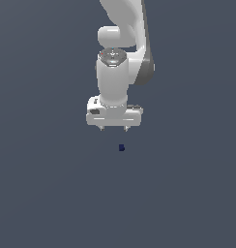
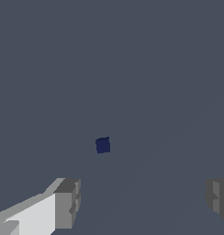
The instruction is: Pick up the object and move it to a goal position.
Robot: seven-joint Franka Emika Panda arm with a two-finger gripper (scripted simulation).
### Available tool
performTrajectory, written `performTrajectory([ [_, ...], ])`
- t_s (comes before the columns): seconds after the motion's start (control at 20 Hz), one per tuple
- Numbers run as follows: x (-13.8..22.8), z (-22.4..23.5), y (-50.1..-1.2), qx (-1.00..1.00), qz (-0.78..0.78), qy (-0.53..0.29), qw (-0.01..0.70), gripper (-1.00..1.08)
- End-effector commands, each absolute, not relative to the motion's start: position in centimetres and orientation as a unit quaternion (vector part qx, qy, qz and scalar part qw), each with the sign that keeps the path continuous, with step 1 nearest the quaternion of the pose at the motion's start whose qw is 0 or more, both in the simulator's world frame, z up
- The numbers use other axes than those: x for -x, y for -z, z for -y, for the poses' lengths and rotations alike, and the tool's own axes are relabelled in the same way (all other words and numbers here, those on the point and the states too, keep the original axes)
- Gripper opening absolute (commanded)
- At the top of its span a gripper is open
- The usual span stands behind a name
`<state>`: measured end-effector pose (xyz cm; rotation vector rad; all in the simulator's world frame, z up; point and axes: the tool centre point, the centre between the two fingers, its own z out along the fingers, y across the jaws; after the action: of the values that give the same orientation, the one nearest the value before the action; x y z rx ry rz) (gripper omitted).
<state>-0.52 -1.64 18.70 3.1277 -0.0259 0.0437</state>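
The object is a tiny dark navy-blue block (image 1: 121, 147) lying on the plain grey floor, just below my gripper and slightly toward the exterior view's right. It also shows in the wrist view (image 2: 103, 145), well apart from both fingers. My white gripper (image 1: 114, 129) points straight down, open and empty, with its two short fingertips (image 1: 101, 128) spread wide. In the wrist view the gripper (image 2: 143, 202) shows two grey finger pads (image 2: 68, 202) far apart, nothing between them.
The white arm (image 1: 122, 29) rises from the gripper to the frame's upper edge. The grey floor (image 1: 42, 193) is uniform all around, with no other objects in view.
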Motion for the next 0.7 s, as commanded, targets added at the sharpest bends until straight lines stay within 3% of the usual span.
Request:
performTrajectory([
  [0.0, 0.5, 1.6, -18.7, -1.000, 0.008, -0.014, 0.007, 1.00],
  [0.65, 0.2, 3.1, -19.0, -1.000, -0.005, -0.020, 0.011, 1.00],
])
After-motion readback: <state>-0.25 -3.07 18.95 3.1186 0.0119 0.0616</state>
